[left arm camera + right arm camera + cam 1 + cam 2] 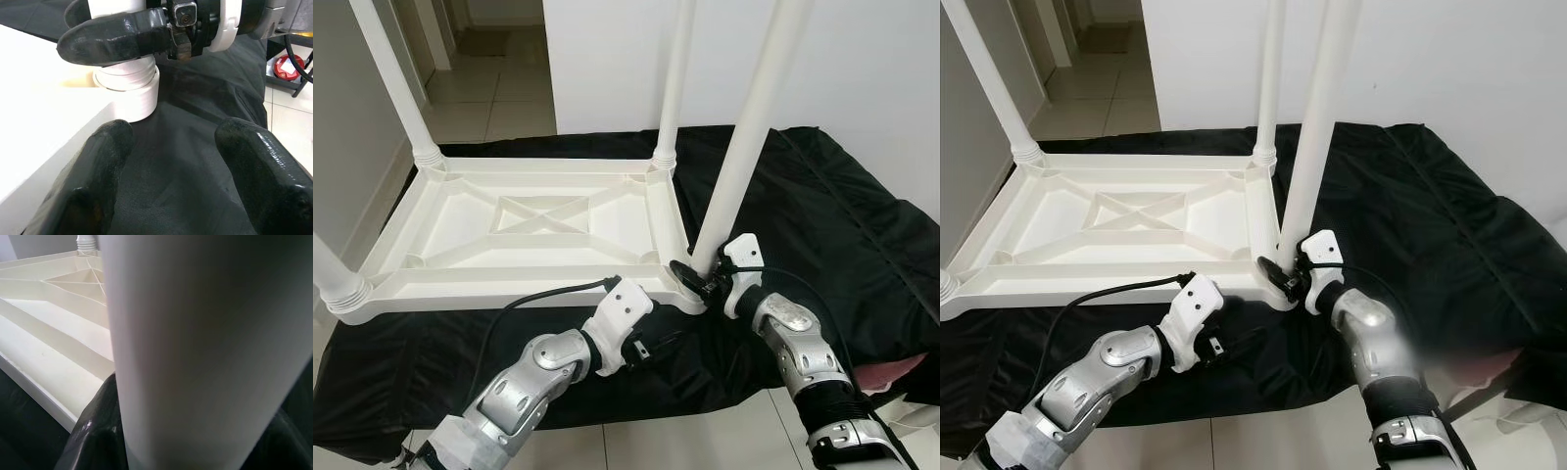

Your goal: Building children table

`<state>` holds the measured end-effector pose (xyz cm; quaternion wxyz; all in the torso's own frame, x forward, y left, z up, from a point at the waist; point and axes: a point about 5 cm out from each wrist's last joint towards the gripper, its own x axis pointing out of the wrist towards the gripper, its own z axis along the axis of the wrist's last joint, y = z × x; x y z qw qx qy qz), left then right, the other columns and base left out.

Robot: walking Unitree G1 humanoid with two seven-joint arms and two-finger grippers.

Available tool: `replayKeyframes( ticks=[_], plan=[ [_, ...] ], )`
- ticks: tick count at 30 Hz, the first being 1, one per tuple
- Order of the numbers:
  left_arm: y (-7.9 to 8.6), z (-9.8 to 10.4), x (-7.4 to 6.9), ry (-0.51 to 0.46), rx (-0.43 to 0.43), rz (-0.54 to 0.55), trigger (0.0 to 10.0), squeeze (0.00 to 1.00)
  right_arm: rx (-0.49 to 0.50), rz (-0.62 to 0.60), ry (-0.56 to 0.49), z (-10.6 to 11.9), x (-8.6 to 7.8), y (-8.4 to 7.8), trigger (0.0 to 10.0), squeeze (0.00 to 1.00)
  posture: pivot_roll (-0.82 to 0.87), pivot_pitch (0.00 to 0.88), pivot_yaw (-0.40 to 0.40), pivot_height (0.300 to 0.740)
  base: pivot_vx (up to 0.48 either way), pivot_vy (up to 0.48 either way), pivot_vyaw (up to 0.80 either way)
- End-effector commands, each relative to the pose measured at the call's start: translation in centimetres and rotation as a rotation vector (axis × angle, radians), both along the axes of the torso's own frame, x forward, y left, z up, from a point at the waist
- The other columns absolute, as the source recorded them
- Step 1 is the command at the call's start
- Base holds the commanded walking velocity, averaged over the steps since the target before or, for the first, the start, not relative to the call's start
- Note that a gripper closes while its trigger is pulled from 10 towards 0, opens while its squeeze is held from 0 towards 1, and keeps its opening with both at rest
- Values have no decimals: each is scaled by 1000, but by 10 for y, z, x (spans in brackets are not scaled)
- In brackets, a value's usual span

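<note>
A white plastic table (524, 279) lies upside down on a black cloth (842, 215). Legs stand up from its far left corner (396, 88), far right corner (674, 88) and near left corner (333, 274). At the near right corner stands another leg (744, 147), and my right gripper (698, 277) is shut on its base; the right wrist view has this leg (205, 342) between the black fingers (95, 423). My left gripper (173, 134) is open just in front of the table's near edge, low over the cloth, facing the leg's ribbed base (129, 90).
The cloth hangs over the front edge onto a tiled floor (705, 441). A white wall (862, 59) rises behind, and a hallway (489, 69) opens at the back left. Something pink (896, 372) lies at the right edge, and a red object (286, 68) lies on a black shelf.
</note>
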<state>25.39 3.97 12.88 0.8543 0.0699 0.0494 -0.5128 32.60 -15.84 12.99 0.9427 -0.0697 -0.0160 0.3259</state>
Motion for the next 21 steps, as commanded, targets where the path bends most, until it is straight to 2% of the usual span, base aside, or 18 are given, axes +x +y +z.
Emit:
replayKeyframes(
  ticks=[1, 3, 4, 9, 12, 14, 17, 19, 20, 21],
  plan=[
    [1, 1, -4, 5, 7, -87, 10000, 0, -6, 24, 49, -9, -2, 1, 9569, 0, -25, 3, -12, 740, 0, 0, 0],
    [1, 1, -4, 5, 7, -86, 10000, 0, 0, 20, 50, -9, -1, 1, 9569, 0, -25, 3, -12, 740, 0, 0, 0],
    [1, 1, -4, 5, 5, -83, 10000, 0, 11, 12, 50, -9, -1, 2, 10000, 0, -20, 4, -19, 740, 0, 0, 0],
    [1, 1, -2, -2, 2, -71, 10000, 0, 70, -91, 23, -4, 1, 10, 10000, 0, -26, 1, -23, 740, 0, 0, 0],
    [0, 1, -2, -3, 2, -70, 10000, 0, 72, -97, 21, -4, 1, 11, 10000, 0, -26, 1, -23, 740, 0, 0, 0],
    [-1, 3, 0, -11, -8, -64, 10000, 0, 93, -216, 26, -4, 2, 13, 10000, 0, -28, 0, -28, 740, 0, 0, 0],
    [-1, 4, 0, -14, -10, -63, 10000, 0, 108, -265, 30, -4, 2, 12, 10000, 0, -28, 0, -28, 740, 0, 0, 0],
    [0, 3, 1, -15, -12, -56, 10000, 0, 162, -395, 53, -3, -4, 13, 10000, 0, -34, 0, -30, 740, 0, 0, 0],
    [0, 3, 1, -15, -12, -56, 10000, 0, 162, -395, 53, -3, -4, 13, 10000, 0, -34, 0, -30, 740, 0, 0, 0],
    [0, 2, 1, -13, -11, -55, 10000, 0, 174, -485, 64, -5, -11, 18, 10000, 0, -40, 0, -30, 740, 0, 0, 0]
  ],
)
